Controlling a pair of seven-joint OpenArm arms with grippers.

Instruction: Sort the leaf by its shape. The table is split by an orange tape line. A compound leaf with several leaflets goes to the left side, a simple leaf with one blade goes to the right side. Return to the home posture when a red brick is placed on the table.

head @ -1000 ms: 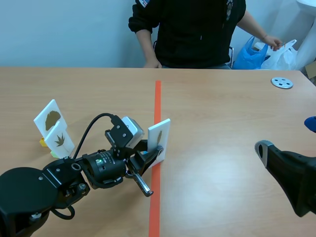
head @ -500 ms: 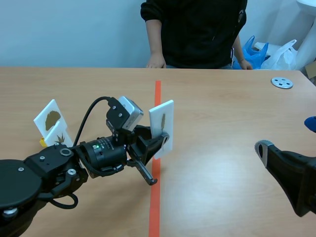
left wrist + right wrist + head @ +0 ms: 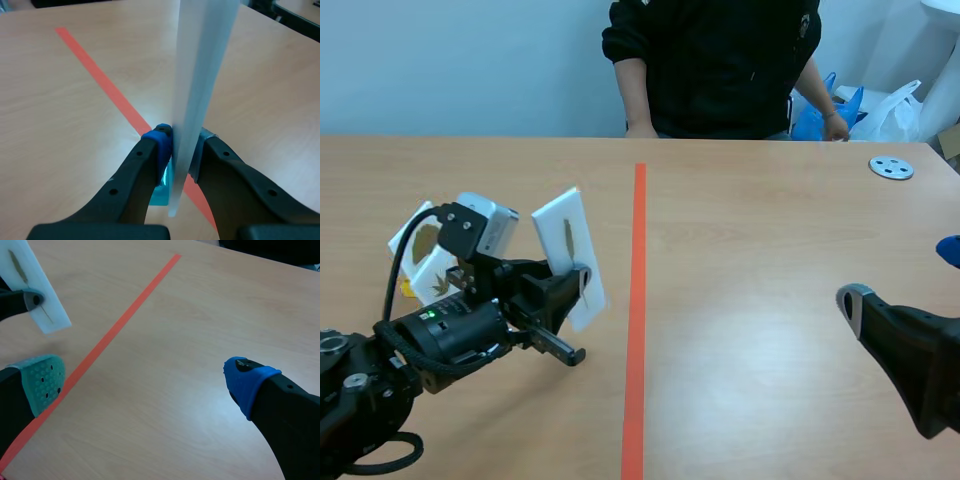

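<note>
Above the wooden table [image 3: 780, 240], left of the tape line [image 3: 639, 300], left hand [image 3: 183, 150] pinches a white card [image 3: 563, 243]; right hand [image 3: 145, 379] spread

Left fingers [image 3: 142, 170] clamped tight; right fingers [image 3: 40, 382] spread wide.

2 rear cards [image 3: 417, 238] partly behind L arm [image 3: 450, 335], person [image 3: 720, 70] cropped at top

The room is bright and the light is soft. The table [image 3: 770, 250] shines pale at 5 o'clock in the scene view. In the left wrist view the white card [image 3: 200, 75] looks blurry, too close. Shadows are faint.
</note>
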